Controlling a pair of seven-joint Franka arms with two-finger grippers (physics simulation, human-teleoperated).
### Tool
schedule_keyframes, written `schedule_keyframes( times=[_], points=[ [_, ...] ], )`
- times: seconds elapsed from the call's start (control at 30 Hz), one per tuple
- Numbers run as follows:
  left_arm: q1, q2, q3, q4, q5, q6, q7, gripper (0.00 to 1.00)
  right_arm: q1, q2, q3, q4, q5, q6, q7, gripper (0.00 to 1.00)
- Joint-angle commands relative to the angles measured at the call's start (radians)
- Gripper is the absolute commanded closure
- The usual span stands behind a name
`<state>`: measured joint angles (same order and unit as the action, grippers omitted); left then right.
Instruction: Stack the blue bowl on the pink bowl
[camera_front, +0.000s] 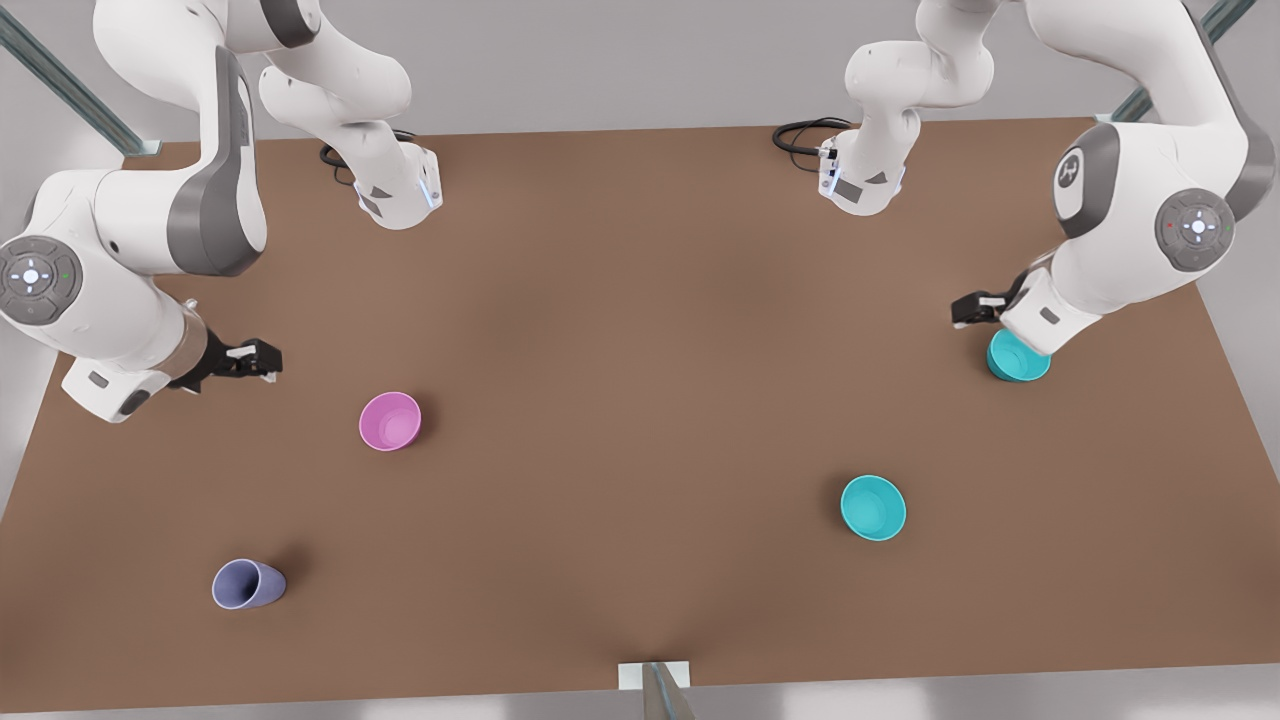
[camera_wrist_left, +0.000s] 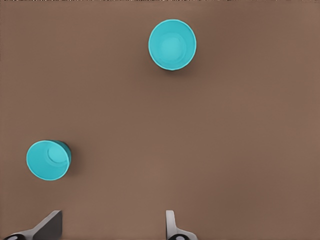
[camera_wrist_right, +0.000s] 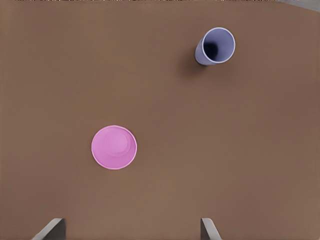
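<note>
- Standing over the brown table (camera_front: 640, 300), I see the blue bowl (camera_front: 873, 508) upright toward the front view's right, well apart from the pink bowl (camera_front: 390, 421) on the front view's left. Nothing is stacked yet.
- The left gripper (camera_front: 975, 310) hovers at the front view's right, fingers spread wide and empty. It is just beside a second teal vessel (camera_front: 1018, 355), not the bowl.
- From its wrist camera, the left gripper (camera_wrist_left: 112, 227) has the look-alike (camera_wrist_left: 47, 160) nearer and the blue bowl (camera_wrist_left: 172, 44) farther off. Being closer and the same colour, the look-alike could easily be grabbed by mistake.
- The right gripper (camera_front: 255, 360) waits near the pink bowl, its fingers also wide apart and holding nothing. Its wrist view shows the right gripper (camera_wrist_right: 130, 229) short of the pink bowl (camera_wrist_right: 114, 147), with a lavender cup (camera_wrist_right: 215, 46) farther off.
- A rim pinch on smooth plastic may slip or tip the bowl during the long carry across.
- The waiting arm sits close enough that the crossing arm might clip it, or knock the pink bowl askew.
</note>
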<state>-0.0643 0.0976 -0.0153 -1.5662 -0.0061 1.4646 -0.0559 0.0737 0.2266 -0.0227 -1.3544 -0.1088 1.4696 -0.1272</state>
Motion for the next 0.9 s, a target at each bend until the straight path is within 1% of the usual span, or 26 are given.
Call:
schedule_keyframes(
  times=[0.0,0.1,0.13,0.17,0.23,0.33,0.4,0.47,0.5,0.57,0.63,0.7,0.87],
  points=[
    [-0.011,-0.001,0.000,0.002,0.000,0.017,-0.013,0.00,0.000,-0.001,0.000,0.000,0.001,0.024,-0.046,0.00],
    [-0.009,0.001,0.005,0.002,-0.002,0.014,-0.015,0.00,0.000,0.000,0.001,0.001,0.001,0.024,-0.048,0.00],
    [-0.005,0.016,0.026,-0.006,-0.006,0.011,-0.016,0.00,-0.002,0.014,0.000,0.021,0.001,0.015,-0.049,0.00],
    [-0.005,0.024,0.031,-0.009,-0.006,0.011,-0.016,0.00,-0.009,0.060,-0.006,0.014,0.012,0.020,-0.049,0.00],
    [-0.003,0.039,0.031,-0.009,-0.006,0.013,-0.015,0.00,-0.150,0.204,-0.008,0.015,0.066,0.034,-0.086,0.00],
    [-0.005,0.047,0.031,-0.009,-0.003,0.017,-0.009,0.00,-0.279,0.339,-0.005,0.012,0.179,0.098,-0.129,0.00],
    [-0.005,0.051,0.043,-0.009,-0.002,0.022,-0.007,0.00,-0.296,0.379,-0.006,-0.031,0.193,0.182,-0.155,0.00],
    [-0.005,0.053,0.054,-0.009,-0.002,0.039,-0.002,0.00,-0.296,0.401,0.003,-0.120,0.261,0.311,-0.155,0.00],
    [-0.003,0.053,0.054,-0.009,-0.003,0.039,0.004,0.00,-0.278,0.415,0.004,-0.126,0.303,0.319,-0.155,0.00],
    [-0.003,0.053,0.055,-0.009,-0.018,0.037,0.019,0.00,-0.229,0.404,0.006,-0.193,0.367,0.340,-0.158,0.00],
    [-0.003,0.051,0.058,-0.009,-0.034,0.034,0.094,0.00,-0.221,0.335,0.006,-0.350,0.397,0.511,-0.216,0.00],
    [-0.003,0.051,0.060,-0.009,-0.034,0.005,0.140,0.00,-0.221,0.277,0.023,-0.479,0.428,0.604,-0.278,0.00],
    [-0.002,0.059,0.060,-0.009,-0.032,0.003,0.139,0.00,-0.195,0.232,0.024,-0.606,0.420,0.686,-0.296,0.00]
  ],
)
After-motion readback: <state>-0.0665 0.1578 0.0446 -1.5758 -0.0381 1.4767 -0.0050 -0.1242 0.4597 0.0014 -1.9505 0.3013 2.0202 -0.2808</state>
